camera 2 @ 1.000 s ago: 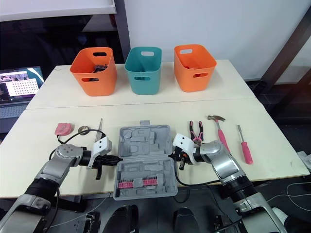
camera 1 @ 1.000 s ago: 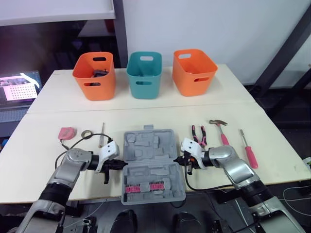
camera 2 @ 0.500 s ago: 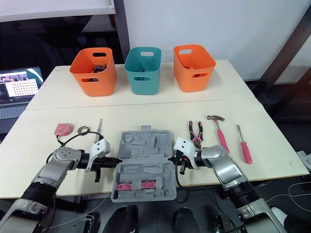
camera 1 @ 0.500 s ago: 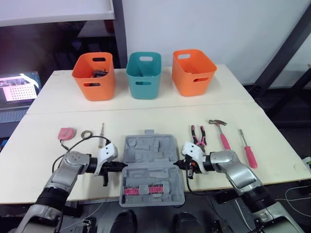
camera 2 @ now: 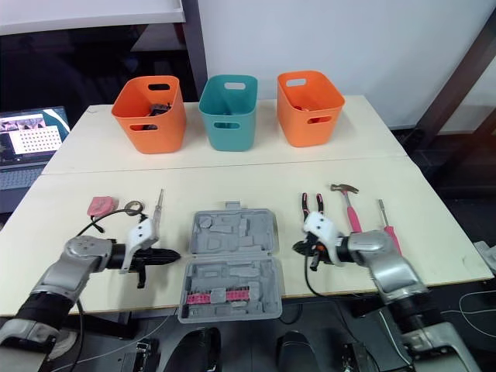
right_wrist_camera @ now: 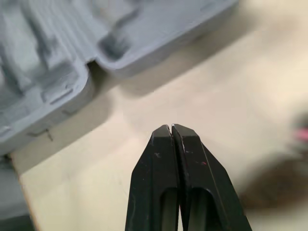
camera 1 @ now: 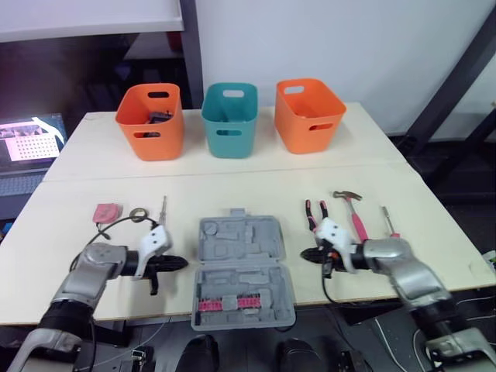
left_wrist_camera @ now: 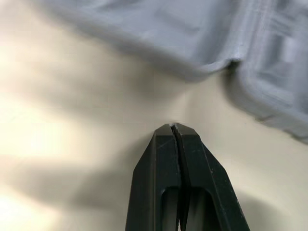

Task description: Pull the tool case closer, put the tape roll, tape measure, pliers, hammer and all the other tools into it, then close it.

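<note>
The grey tool case (camera 1: 242,271) lies open at the table's front edge, with pink bits in its near half. My left gripper (camera 1: 180,263) is shut and empty, a short gap from the case's left side (left_wrist_camera: 192,38). My right gripper (camera 1: 304,255) is also shut and empty, just off the case's right side (right_wrist_camera: 48,62). A pink tape measure (camera 1: 106,211), a tape roll (camera 1: 139,215) and a thin metal tool (camera 1: 163,209) lie to the left. Pliers (camera 1: 315,212), a hammer (camera 1: 353,213) and a pink screwdriver (camera 1: 385,217) lie to the right.
Two orange bins (camera 1: 150,120) (camera 1: 309,115) and a teal bin (camera 1: 229,119) stand in a row on the far table. A laptop (camera 1: 31,139) sits off to the left. A black cable loops by my left arm.
Both grippers have drawn back sideways from the case, the left one to the left and the right one to the right. The case has come a little nearer.
</note>
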Motion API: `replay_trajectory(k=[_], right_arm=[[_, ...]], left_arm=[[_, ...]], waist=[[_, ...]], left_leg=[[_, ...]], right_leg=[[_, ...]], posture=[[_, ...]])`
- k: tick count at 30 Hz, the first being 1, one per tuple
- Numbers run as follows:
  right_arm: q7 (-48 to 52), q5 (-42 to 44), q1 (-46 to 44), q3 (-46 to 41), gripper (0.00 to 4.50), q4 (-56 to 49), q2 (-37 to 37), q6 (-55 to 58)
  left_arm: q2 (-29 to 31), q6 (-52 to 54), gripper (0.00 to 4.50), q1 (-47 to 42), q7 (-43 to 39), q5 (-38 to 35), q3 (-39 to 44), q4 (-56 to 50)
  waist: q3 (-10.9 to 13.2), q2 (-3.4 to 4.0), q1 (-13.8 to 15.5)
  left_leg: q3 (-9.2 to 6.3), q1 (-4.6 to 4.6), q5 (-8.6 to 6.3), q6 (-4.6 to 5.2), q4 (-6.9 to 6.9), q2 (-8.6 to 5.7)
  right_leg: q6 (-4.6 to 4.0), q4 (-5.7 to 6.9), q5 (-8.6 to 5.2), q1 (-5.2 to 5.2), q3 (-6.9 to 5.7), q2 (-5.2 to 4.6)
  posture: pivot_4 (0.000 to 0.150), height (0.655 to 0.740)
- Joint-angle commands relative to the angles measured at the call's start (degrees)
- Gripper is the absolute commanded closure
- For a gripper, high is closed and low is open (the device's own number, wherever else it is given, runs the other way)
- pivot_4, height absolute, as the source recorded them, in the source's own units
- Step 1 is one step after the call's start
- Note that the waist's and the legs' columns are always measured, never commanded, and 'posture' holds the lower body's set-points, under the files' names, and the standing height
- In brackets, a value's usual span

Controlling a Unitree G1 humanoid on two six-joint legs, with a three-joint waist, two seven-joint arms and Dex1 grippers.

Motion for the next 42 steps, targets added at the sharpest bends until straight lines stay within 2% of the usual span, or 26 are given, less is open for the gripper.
replay_trajectory(k=[1, 2, 4, 7, 8, 9, 16, 24, 30, 33, 34, 36, 42], right_arm=[[-0.10, 6.85, 3.58, -7.73, 3.90, -8.40, -1.51, 2.79], [-0.36, 8.26, 5.49, -9.90, 3.59, -10.32, -1.89, 3.40], [-1.86, 10.49, 9.67, -14.77, 2.65, -13.26, -1.99, 4.02], [-4.65, 13.32, 14.93, -22.01, 1.07, -15.44, -0.87, 3.40], [-5.48, 13.99, 17.15, -24.56, 0.65, -15.75, -0.57, 3.13], [-5.91, 14.62, 19.39, -26.75, 0.13, -16.09, -0.25, 2.59], [-8.75, 17.35, 29.60, -37.56, 0.05, -15.92, 2.78, -1.41], [-7.87, 20.38, 27.45, -38.15, 0.05, -13.86, -0.63, -0.32], [-10.88, 22.13, 19.11, -29.36, 0.05, -19.49, -5.96, 9.52], [-10.79, 18.04, 15.93, -23.40, 0.05, -19.10, -6.63, 6.13], [-10.75, 17.22, 14.74, -21.35, 0.05, -19.33, -6.64, 5.56], [-11.97, 17.62, 11.33, -18.87, 0.05, -17.71, -6.96, 9.43], [-7.33, 19.70, 3.84, -12.98, 0.05, -19.85, -10.47, 13.02]], left_arm=[[1.66, -0.02, 3.71, 2.16, -1.89, -6.91, 7.22, -2.72], [2.11, -0.16, 3.21, 3.03, -2.29, -8.35, 8.98, -3.28], [3.53, -2.16, 2.19, 4.70, -1.61, -9.20, 12.34, -3.22], [5.34, -4.17, 0.59, 6.16, 0.34, -10.62, 17.60, -1.66], [6.16, -5.03, 0.13, 6.83, 0.80, -11.15, 19.76, -0.39], [6.95, -6.05, 0.00, 7.59, 1.24, -11.34, 21.58, 1.06], [10.46, -12.11, 0.00, 9.80, 1.61, -10.90, 26.79, 9.76], [10.02, -12.25, 0.00, 10.18, 1.75, -12.56, 27.40, 7.30], [6.90, -6.24, 0.00, 17.83, 5.68, -16.09, 29.29, -7.10], [5.40, -3.62, 0.00, 21.13, 8.39, -16.65, 29.25, -13.88], [4.92, -2.80, 0.00, 22.24, 9.18, -16.99, 29.41, -16.06], [3.72, -0.90, 0.00, 24.59, 11.30, -17.51, 29.53, -21.31], [-1.47, 2.99, 0.00, 31.28, 21.08, -16.15, 30.41, -33.79]], waist=[[0.00, 0.00, 0.16], [0.00, 0.00, 0.20], [0.00, -0.02, 0.37], [0.01, -0.04, 0.56], [0.01, -0.04, 0.67], [0.01, -0.04, 0.75], [0.01, -0.03, 1.37], [0.00, -0.04, 1.45], [0.00, -0.04, 0.58], [0.02, -0.08, 0.41], [0.05, 0.10, 0.17], [0.08, 0.12, -0.35], [0.10, 0.12, 0.52]], left_leg=[[0.00, 0.00, 0.00, 0.00, 0.01, 0.00], [0.00, 0.00, 0.00, 0.00, 0.01, 0.00], [0.00, 0.00, -0.01, -0.01, 0.02, 0.00], [0.01, -0.02, -0.01, -0.02, 0.04, -0.01], [0.02, -0.02, -0.01, -0.02, 0.05, -0.01], [0.02, -0.02, -0.01, -0.02, 0.05, -0.01], [0.07, -0.02, -0.03, -0.04, 0.02, -0.01], [0.13, -0.02, -0.03, -0.05, 0.02, 0.00], [0.18, -0.03, -0.03, -0.04, 0.00, 0.03], [0.14, -0.05, -0.03, -0.04, -0.01, 0.03], [-0.03, -0.13, -0.02, -0.02, -0.04, -0.05], [-1.29, -0.27, 0.10, 0.12, 0.08, -0.66], [-0.99, -0.31, 0.09, 0.09, 0.13, -0.51]], right_leg=[[-0.01, 0.00, -0.01, 0.02, 0.00, 0.00], [-0.04, -0.01, -0.02, 0.02, 0.00, 0.00], [-0.12, -0.05, -0.07, 0.09, -0.02, -0.03], [-0.17, -0.14, -0.09, 0.11, -0.02, -0.08], [-0.18, -0.16, -0.10, 0.11, -0.02, -0.08], [-0.18, -0.17, -0.10, 0.11, -0.02, -0.09], [-0.29, -0.20, -0.16, 0.00, -0.02, -0.12], [-0.33, -0.24, -0.17, -0.21, -0.02, -0.18], [-0.34, -0.19, -0.17, -0.06, 0.06, -0.18], [-0.37, -0.19, -0.19, -0.06, 0.04, -0.17], [-0.36, -0.23, -0.20, 0.13, -0.09, -0.22], [-0.18, -0.22, -0.34, 0.60, -1.39, -0.77], [-0.27, -0.25, -0.43, 0.42, -1.32, -0.71]], posture=[[0.150, 0.7400], [0.150, 0.7400], [0.150, 0.7400], [0.150, 0.7400], [0.150, 0.7400], [0.150, 0.7400], [0.150, 0.7400], [0.150, 0.7400], [0.150, 0.7400], [0.150, 0.7400], [0.150, 0.7400], [0.150, 0.7400], [0.150, 0.7400]])
